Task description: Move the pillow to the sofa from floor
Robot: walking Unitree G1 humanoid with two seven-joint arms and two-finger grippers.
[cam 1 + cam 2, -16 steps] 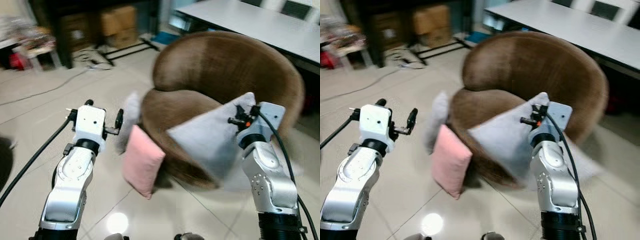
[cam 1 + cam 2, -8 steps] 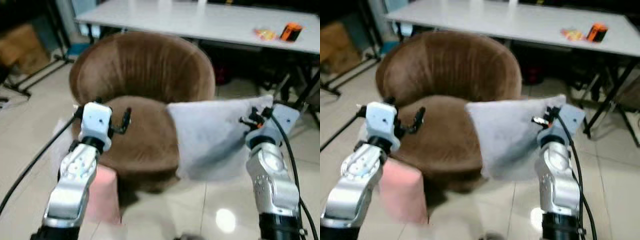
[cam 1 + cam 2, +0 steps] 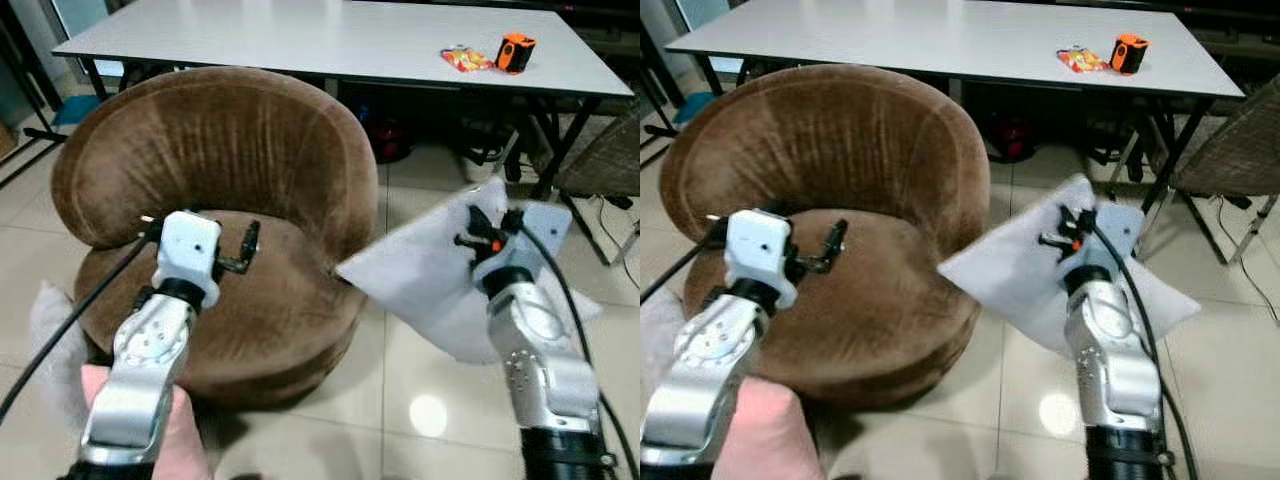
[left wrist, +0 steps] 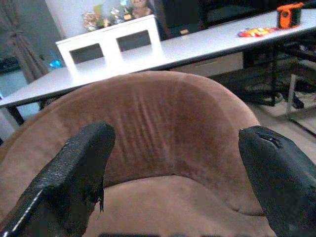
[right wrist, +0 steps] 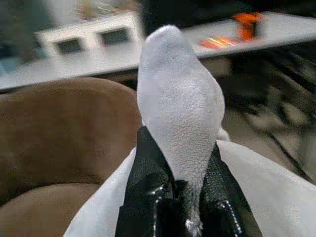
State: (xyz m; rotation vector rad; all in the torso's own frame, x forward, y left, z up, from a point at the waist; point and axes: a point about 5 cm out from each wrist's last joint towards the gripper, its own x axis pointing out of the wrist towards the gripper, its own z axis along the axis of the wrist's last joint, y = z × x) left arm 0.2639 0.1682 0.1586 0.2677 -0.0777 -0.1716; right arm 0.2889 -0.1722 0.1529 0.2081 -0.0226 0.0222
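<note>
Presently noted: right gripper [image 5: 180, 197] clamped on a corner of the grey pillow [image 3: 430, 285], held off the floor right of the brown sofa [image 3: 230, 200]; left gripper [image 4: 173, 173] spread wide, empty, over the seat; pink pillow [image 3: 765, 435] lower left; white table [image 3: 330, 40] beyond.

We see two silver metallic arms, left arm [image 3: 140, 370] and right arm [image 3: 535, 350], each built of rounded jointed segments with small dark screws set in the shells. Each wrist ends in a boxy white housing, black collar below it. Left gripper [image 4: 182, 173] has two long black fingers [image 4: 81, 173], rough matte texture, worn edges. Right gripper [image 5: 177, 197] fingers [image 5: 148, 192] look glossy black. Black cables run along both arms, one looping off the left wrist, one curving down the right forearm. Small orange-red marking sits by the right wrist's black hardware.
</note>
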